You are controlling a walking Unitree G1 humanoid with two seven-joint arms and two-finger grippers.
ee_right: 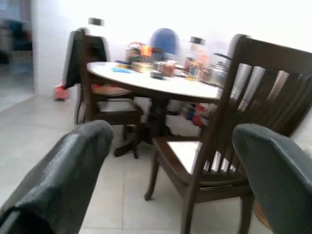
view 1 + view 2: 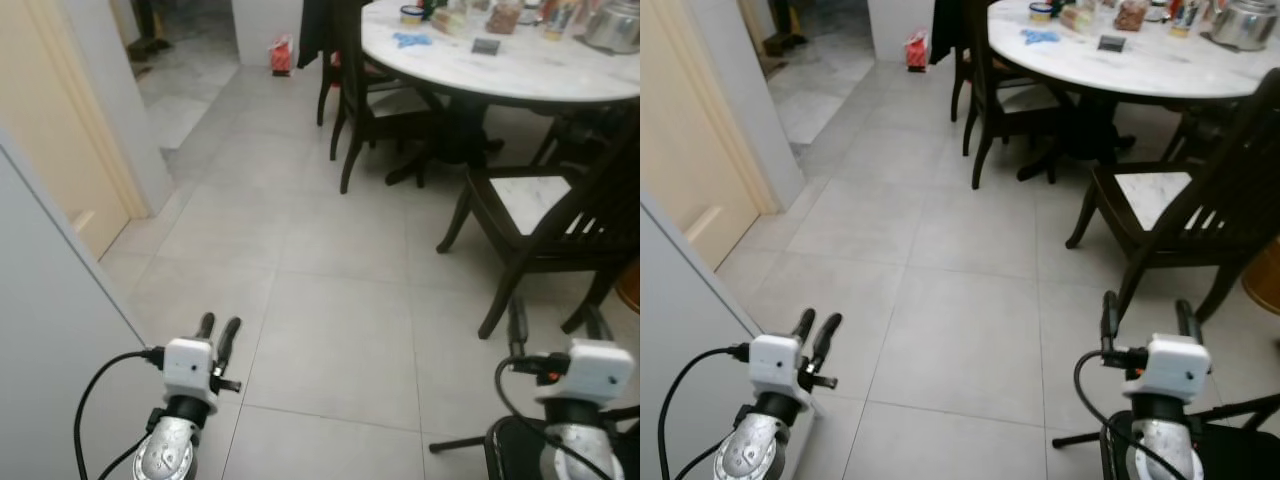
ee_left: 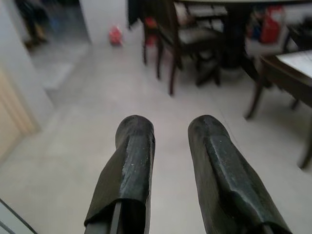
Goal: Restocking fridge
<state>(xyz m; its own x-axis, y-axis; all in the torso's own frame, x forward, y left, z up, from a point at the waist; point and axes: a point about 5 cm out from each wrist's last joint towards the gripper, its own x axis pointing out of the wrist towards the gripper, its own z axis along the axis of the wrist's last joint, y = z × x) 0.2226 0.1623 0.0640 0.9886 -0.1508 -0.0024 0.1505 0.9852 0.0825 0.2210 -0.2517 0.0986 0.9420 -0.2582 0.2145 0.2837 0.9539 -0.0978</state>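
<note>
Ahead, pale floor tiles (image 2: pixel 330 330) stretch from the robot to a round marble-topped table (image 2: pixel 520 65) at upper right, its far edge cut off by the frame. Small things crowd the tabletop, too small to name apart from a metal pot (image 2: pixel 612 28) and a blue scrap. Dark wooden chairs (image 2: pixel 545 215) ring the table, the nearest with a pale seat. At lower left a flat white panel (image 2: pixel 50 340) rises beside the left arm; whether it belongs to the fridge cannot be told. A cream door (image 2: pixel 55 130) stands farther left, and a red bag (image 2: pixel 282 55) sits by the far wall. Left gripper (image 2: pixel 219 328) hovers over the tiles, fingers narrowly parted and empty. Right gripper (image 2: pixel 1147 312) hangs near the closest chair, fingers spread wide, holding nothing.
</note>
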